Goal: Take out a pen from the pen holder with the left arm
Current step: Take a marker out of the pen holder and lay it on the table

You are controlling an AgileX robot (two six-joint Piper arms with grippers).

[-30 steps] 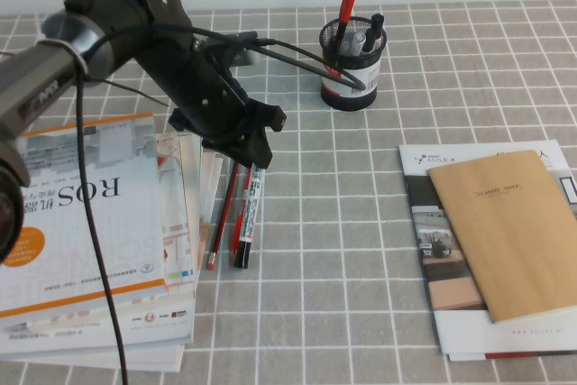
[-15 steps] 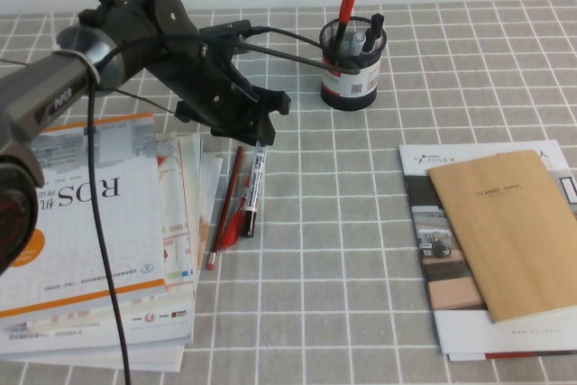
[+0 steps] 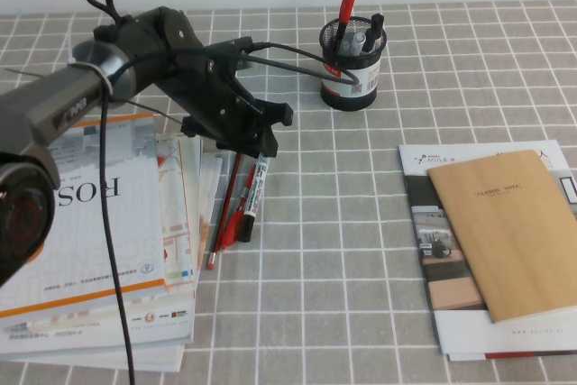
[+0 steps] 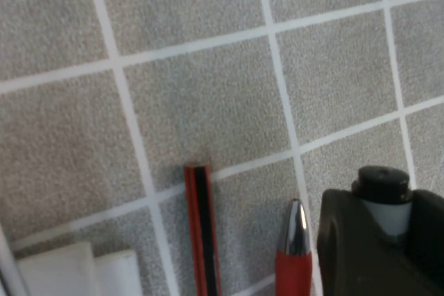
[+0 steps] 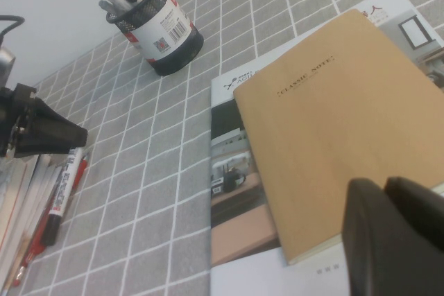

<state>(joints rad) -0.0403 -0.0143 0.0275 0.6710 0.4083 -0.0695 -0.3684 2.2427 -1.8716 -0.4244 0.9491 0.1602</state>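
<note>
We see the left gripper (image 3: 260, 143) low over the table (image 3: 361, 313), just beside the stack of books (image 3: 90, 223). Its jaws are only narrowly apart, and they look clamped on the upper end of 1 white marker (image 3: 255, 196) with a black cap. In the left wrist view that end pokes out past a dark finger (image 4: 361, 254). The marker's lower end reaches down to the tiled cloth. It is well apart from the pen holder (image 3: 353, 78), which stands upright near the far edge.

The right gripper (image 5: 385, 188) hangs over the tan notebook (image 3: 509, 232). Its 2 fingers seem pressed together and hold nothing.

Counting: there is 1 mesh pen holder, and we make out about 4 pens in it, 1 of them red. There are 3 writing tools by the books: the marker, 1 red pen (image 3: 233, 225) and 1 red-and-black pencil (image 3: 222, 214). 1 notebook lies on 1 brochure (image 3: 424, 250). We cannot tell how many books are in the stack.
</note>
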